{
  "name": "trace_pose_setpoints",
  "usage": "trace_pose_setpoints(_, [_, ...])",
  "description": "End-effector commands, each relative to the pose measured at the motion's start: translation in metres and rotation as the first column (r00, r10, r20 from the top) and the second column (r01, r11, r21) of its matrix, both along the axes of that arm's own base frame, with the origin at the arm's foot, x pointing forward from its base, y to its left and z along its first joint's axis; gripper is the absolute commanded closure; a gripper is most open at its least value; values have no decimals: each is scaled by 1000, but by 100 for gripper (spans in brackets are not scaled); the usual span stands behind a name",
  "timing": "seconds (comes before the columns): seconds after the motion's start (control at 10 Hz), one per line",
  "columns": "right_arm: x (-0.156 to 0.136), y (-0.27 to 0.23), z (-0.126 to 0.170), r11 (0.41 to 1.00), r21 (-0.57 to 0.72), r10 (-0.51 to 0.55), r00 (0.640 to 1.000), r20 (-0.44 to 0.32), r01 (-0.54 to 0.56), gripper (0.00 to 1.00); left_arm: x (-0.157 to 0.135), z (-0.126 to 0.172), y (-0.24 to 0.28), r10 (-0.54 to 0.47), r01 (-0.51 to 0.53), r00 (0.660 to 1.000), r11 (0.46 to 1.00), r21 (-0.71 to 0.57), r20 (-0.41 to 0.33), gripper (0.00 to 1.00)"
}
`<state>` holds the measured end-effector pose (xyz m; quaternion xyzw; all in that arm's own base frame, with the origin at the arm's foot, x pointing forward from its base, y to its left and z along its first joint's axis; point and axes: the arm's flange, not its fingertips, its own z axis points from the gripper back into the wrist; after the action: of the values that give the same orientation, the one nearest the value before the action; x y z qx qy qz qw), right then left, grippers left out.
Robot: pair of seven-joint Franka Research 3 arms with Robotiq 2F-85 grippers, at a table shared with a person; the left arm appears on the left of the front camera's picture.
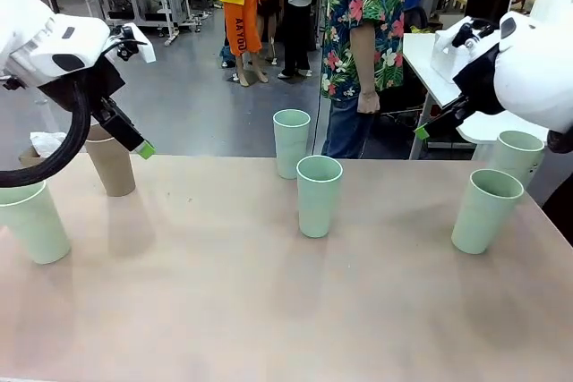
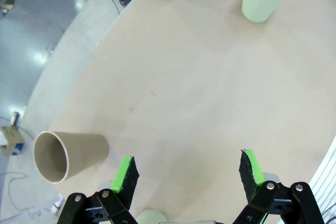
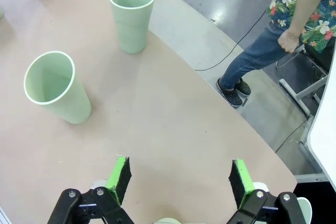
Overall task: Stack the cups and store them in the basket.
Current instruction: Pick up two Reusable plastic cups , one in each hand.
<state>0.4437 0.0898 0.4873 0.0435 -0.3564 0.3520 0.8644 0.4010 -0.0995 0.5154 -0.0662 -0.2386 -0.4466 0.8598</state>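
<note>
Several cups stand upright and apart on the beige table (image 1: 206, 310). A tan-brown cup (image 1: 109, 164) (image 2: 71, 156) is at the back left, with a mint cup (image 1: 34, 221) in front of it. Two mint cups (image 1: 291, 142) (image 1: 319, 194) stand mid-table, and two more (image 1: 484, 210) (image 1: 517, 157) at the right. My left gripper (image 1: 136, 142) (image 2: 186, 174) hangs open just above and beside the tan-brown cup, holding nothing. Above the right-hand cups my right gripper (image 1: 428, 128) (image 3: 181, 177) is open and empty. The basket is out of view.
A person in a floral shirt (image 1: 363, 24) stands at the table's far side, hand hanging down (image 3: 287, 40). A white side table (image 1: 428, 60) is behind my right arm. The near half of the table is bare.
</note>
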Motion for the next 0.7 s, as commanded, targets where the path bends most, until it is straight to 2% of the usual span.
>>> trace_pose_setpoints(0.0, [-2,-1,1,1000,5,4,1000,2,-4,0,0,0,2,-2,2,1000,1000,1,1,0])
trace_pose_setpoints(0.3, [0,-59,48,996,23,89,996,27,-90,0,4,40,56,-105,104,994,990,-98,-14,0])
trace_pose_setpoints(0.4, [-6,-79,56,997,37,70,997,40,-71,0,3,48,73,-150,147,989,983,-108,-15,0])
trace_pose_setpoints(0.6, [-28,-123,59,987,96,126,991,53,-130,0,-13,58,112,-205,204,979,964,-173,10,0])
